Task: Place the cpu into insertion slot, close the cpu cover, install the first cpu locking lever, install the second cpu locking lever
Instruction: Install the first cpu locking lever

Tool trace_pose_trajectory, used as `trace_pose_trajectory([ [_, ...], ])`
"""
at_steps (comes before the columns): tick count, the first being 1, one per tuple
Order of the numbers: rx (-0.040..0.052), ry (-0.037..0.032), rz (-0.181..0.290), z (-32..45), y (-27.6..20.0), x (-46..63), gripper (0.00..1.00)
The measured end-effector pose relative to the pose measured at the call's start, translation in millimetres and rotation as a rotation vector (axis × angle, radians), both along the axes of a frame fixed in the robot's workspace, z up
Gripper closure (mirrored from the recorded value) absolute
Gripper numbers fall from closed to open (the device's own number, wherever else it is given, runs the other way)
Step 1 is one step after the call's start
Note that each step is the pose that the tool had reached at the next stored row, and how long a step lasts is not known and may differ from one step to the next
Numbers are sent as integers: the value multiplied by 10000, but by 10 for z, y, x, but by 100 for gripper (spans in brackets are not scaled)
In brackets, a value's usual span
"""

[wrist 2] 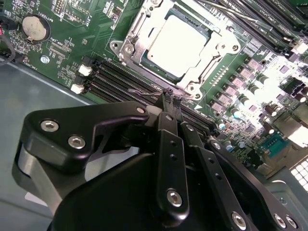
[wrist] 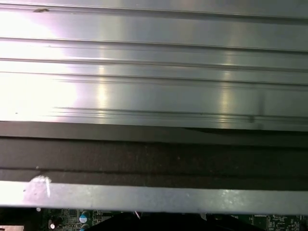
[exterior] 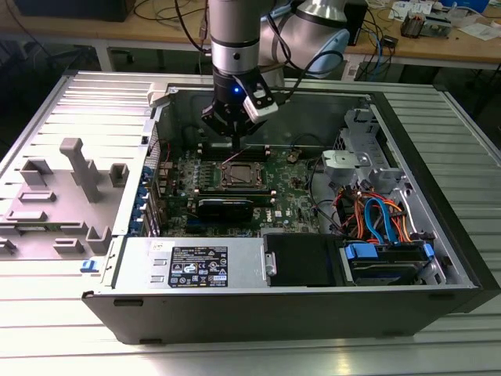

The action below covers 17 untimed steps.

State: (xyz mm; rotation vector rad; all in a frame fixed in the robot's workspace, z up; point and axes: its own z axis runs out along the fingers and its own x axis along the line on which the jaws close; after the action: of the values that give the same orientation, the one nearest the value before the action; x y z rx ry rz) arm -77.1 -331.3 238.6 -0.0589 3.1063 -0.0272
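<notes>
The cpu (wrist 2: 180, 45) lies flat in the insertion slot (wrist 2: 160, 69), and the cpu cover (wrist 2: 137, 36) looks folded down around its edges. My pincer (wrist 2: 171, 96) hangs just beside the socket's rim, above the long black memory slots (wrist 2: 120, 82), with its fingers drawn together; a thin wire lever (wrist 2: 144, 91) runs right at the tips, but I cannot tell whether I pinch it. In the exterior view I stand inside the open computer case (exterior: 438, 235), its walls well apart from me and the drive cage (exterior: 368, 168) off toward the exterior view's right. The first wrist view gives the ribbed metal bench (wrist: 144, 57) and the dark case wall (wrist: 144, 154), while the second wrist view gives the socket up close
</notes>
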Motion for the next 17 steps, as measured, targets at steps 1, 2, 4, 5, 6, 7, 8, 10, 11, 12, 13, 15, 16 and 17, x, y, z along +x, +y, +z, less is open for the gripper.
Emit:
trace_pose_trajectory([
  [1,-1,0,0,-3,3,1,89],
  [2,-1,0,2,-6,7,1,89],
  [4,0,0,7,-17,19,1,89],
  [5,0,-1,9,-23,25,2,89],
  [6,-2,1,11,-29,27,2,89],
  [7,-2,1,12,-38,32,2,89],
  [8,-1,0,12,-46,35,3,89],
  [10,-5,0,12,-68,40,10,89],
  [11,-6,0,13,-81,43,18,89],
  [12,-8,2,13,-88,45,29,89],
  [13,-6,1,13,-93,46,39,89],
  [15,-9,2,11,-101,46,58,89],
  [16,-11,2,12,-103,47,67,89],
  [17,-12,2,12,-106,46,75,89],
])
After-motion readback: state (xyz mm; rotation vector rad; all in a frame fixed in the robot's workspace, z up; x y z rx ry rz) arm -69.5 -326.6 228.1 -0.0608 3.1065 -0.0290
